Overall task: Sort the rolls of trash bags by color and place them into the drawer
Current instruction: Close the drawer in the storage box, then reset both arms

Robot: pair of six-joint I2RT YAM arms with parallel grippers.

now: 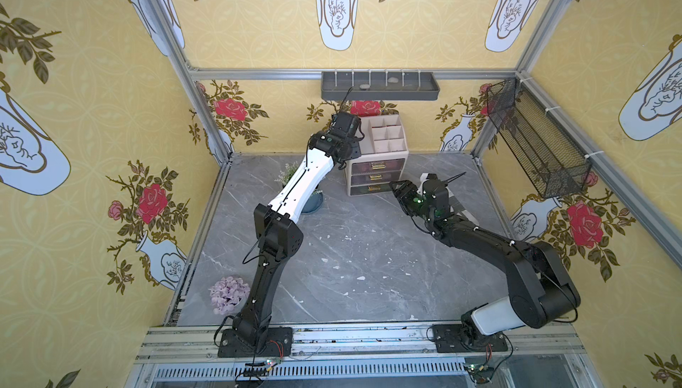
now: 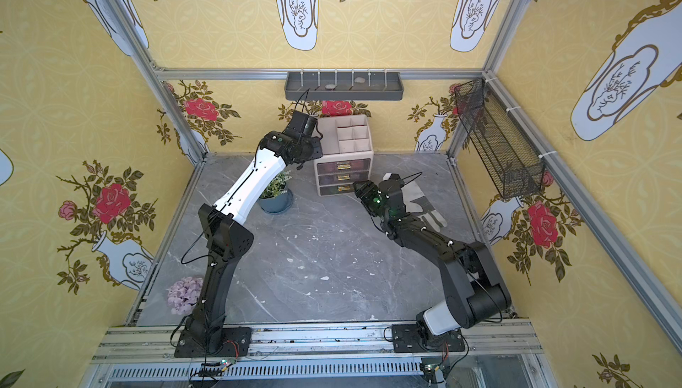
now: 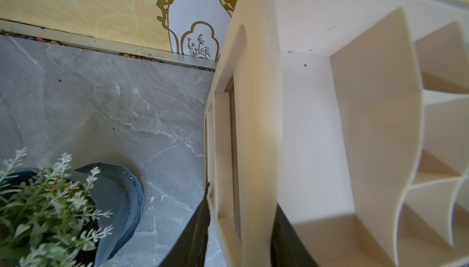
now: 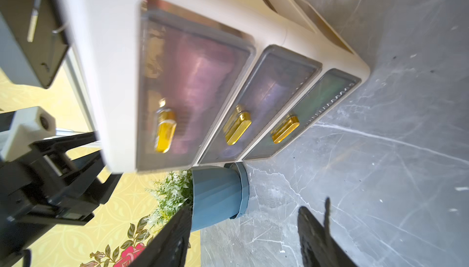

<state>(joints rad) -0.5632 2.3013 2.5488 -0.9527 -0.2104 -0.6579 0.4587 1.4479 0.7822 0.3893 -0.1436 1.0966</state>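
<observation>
On the grey marble tabletop (image 1: 350,249), the rolls of trash bags (image 4: 203,75) show as pink, lilac and green blurs behind the cream organizer's (image 1: 383,135) three shut drawers (image 4: 279,95). Facing them, the right gripper (image 4: 256,207) is spread and empty. The left gripper (image 3: 242,197) is spread astride the organizer's side wall.

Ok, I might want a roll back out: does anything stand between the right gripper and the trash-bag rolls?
Yes. The three smoky translucent drawer fronts with gold handles are all shut; the rolls show only as pink, lilac and green blurs behind them.
</observation>
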